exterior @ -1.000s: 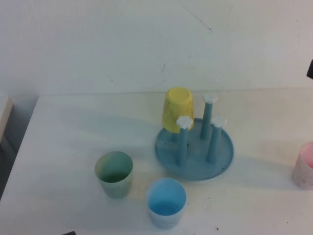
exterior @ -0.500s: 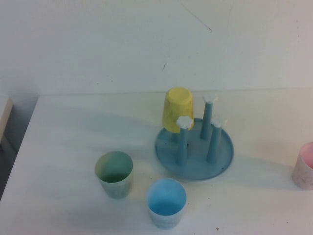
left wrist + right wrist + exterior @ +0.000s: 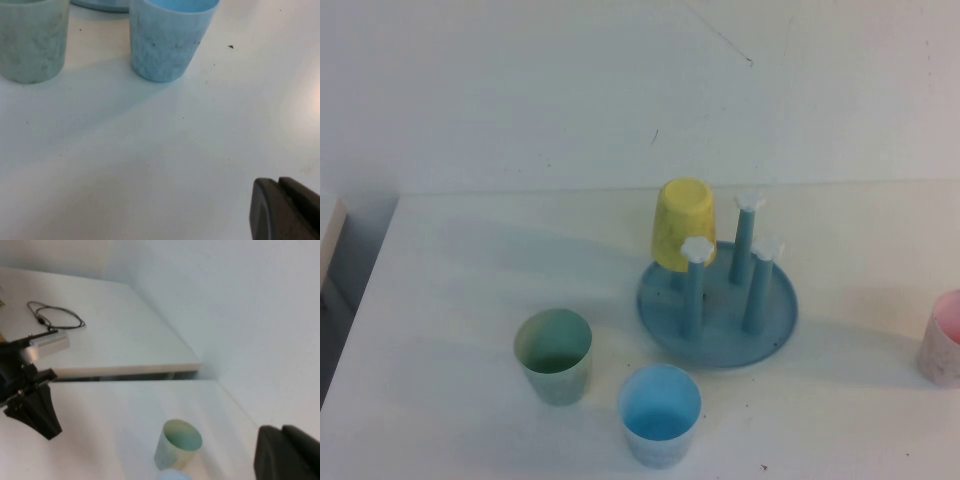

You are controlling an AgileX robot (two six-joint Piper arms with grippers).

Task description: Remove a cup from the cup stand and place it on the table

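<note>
1. Cup (image 3: 660,412) standing upright on table (image 3: 450,300), just before stand (image 3: 718,310); looking delivered.
2. Left gripper (image 3: 278,186) hovering low near cup; grip not determinable.
3. Right gripper (image 3: 281,431) hanging raised over table; grip likewise not determinable.
4. Having both withdrawn from high view, signalling completion.

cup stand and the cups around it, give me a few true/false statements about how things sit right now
1. The yellow cup hangs upside down on a peg of the cup stand. True.
2. The light blue cup is on the stand. False: it stands upright on the table, in front of the stand.
3. The pale green cup lies on its side. False: it stands upright, mouth up.
4. Three pegs of the stand are bare. True.
5. The left tool grips the light blue cup. False: it is apart from it. The right tool shows only at the edge of the right wrist view.
</note>
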